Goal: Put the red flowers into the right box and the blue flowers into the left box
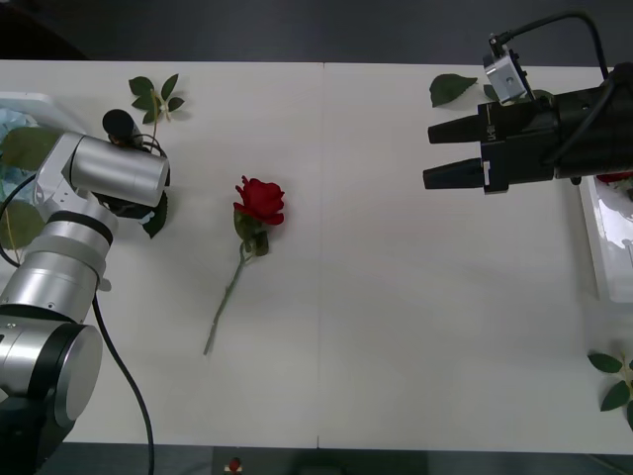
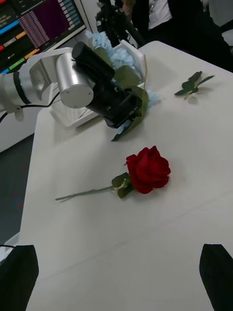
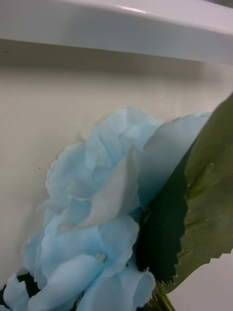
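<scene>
One red flower (image 1: 260, 201) lies on the white table, left of centre, with its stem running toward the near edge; the right wrist view has it as a red flower (image 2: 148, 170). My right gripper (image 1: 435, 154) hovers open and empty at the far right, well away from that rose, its black fingertips (image 2: 216, 272) wide apart. The left gripper (image 2: 124, 114) sits by the left box (image 2: 133, 53), with green leaves and a blue flower (image 3: 97, 209) bunched at its tip. More blue flowers (image 2: 108, 41) lie in that box. The right box (image 1: 593, 237) is at the right edge.
A bloomless leaf sprig (image 1: 154, 97) lies at the far left. Some leaves lie at the far right, and more leaves (image 1: 618, 381) lie at the near right edge. A bit of red (image 1: 615, 178) shows beside the right arm.
</scene>
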Controlling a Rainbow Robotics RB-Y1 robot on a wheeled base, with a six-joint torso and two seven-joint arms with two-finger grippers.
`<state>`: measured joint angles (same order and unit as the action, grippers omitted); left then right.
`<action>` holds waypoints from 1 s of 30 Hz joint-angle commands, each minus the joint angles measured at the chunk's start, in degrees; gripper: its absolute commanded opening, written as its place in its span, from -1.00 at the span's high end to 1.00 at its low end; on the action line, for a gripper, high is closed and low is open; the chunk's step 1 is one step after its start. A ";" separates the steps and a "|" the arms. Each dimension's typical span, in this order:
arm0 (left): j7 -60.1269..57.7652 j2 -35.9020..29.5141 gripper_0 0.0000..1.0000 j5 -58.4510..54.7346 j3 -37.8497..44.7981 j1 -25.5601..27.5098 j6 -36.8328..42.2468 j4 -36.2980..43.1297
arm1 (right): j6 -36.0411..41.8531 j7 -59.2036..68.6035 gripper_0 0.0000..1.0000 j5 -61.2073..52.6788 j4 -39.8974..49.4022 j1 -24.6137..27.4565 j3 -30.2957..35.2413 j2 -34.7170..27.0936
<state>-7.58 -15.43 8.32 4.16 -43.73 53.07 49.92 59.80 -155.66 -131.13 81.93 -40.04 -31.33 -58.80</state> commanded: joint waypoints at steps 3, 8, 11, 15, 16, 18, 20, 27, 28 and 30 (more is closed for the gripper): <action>1.60 -0.65 1.00 -5.34 -1.26 0.57 8.28 7.03 | -1.70 0.66 -0.93 -2.11 -1.95 -1.00 0.75 -0.97; 3.45 -0.83 1.00 -9.91 -1.26 0.66 22.34 18.72 | -3.46 0.66 -0.94 -3.25 -3.09 -1.09 0.75 -0.97; 7.05 -0.74 1.00 -11.40 -1.17 0.75 29.02 23.73 | -3.55 0.66 -0.93 -3.25 -3.62 -1.09 0.75 -1.06; 11.18 -0.83 1.00 -12.19 -0.65 1.45 35.70 28.83 | -3.29 0.66 -0.93 -3.25 -3.62 -1.00 0.75 -1.41; 11.98 -0.83 1.00 -12.46 -0.38 1.80 37.02 30.23 | -3.29 0.66 -0.93 -3.25 -3.62 -1.00 0.75 -1.58; 13.91 -0.83 1.00 -13.07 0.15 3.04 39.92 34.28 | -3.11 0.66 -0.93 -3.43 -3.62 -1.00 0.75 -1.58; 15.31 -0.83 1.00 -13.42 0.58 4.09 40.97 36.65 | -2.93 0.66 -0.93 -3.52 -3.62 -1.00 0.75 -1.49; 16.63 -1.62 -1.00 -13.60 0.58 6.11 39.57 37.97 | -1.97 0.66 -0.93 -3.87 -3.44 -1.00 0.75 -1.58; 16.72 -1.62 -1.00 -13.60 0.67 6.11 39.66 37.97 | -1.70 0.66 -0.93 -3.96 -3.44 -1.00 0.75 -1.58; 16.72 -1.71 -1.00 -13.69 0.94 6.11 39.83 37.97 | -1.18 0.66 -0.93 -4.31 -3.44 -1.00 0.66 -1.58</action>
<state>8.74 -15.56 -4.97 4.08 -37.02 93.04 86.84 58.15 -155.66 -134.64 77.84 -40.04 -31.33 -58.80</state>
